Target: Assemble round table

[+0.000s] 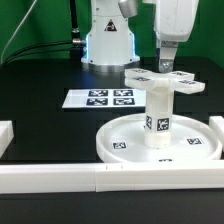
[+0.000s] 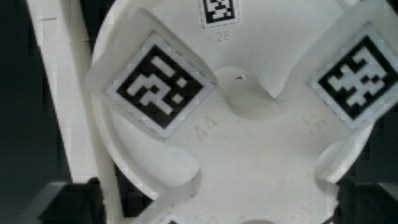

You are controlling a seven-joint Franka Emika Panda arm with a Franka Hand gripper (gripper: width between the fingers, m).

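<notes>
So, the round disc (image 1: 106,146) was seen lying flat toward the near side of the black table (image 1: 40,118). It was hemmed in by white border rails (image 1: 60,178) along the near edge and at both sides. Open room was found mostly on the exterior view's left and farther back, where the marker board (image 1: 100,98) was laid flat.

The short thick post (image 1: 160,110) was stood upright in the middle of the disc, and the cross-shaped piece (image 1: 163,80) was perched on top of it. All three parts were made of smooth matte white plastic with little black-and-white square tags stuck on, and the disc was ringed by a raised rim.

The gripper (image 1: 168,66) was held right above the cross, jaws spread wide apart. Nothing was seen clamped, though whether the pads were touched by the cross couldn't be told.
</notes>
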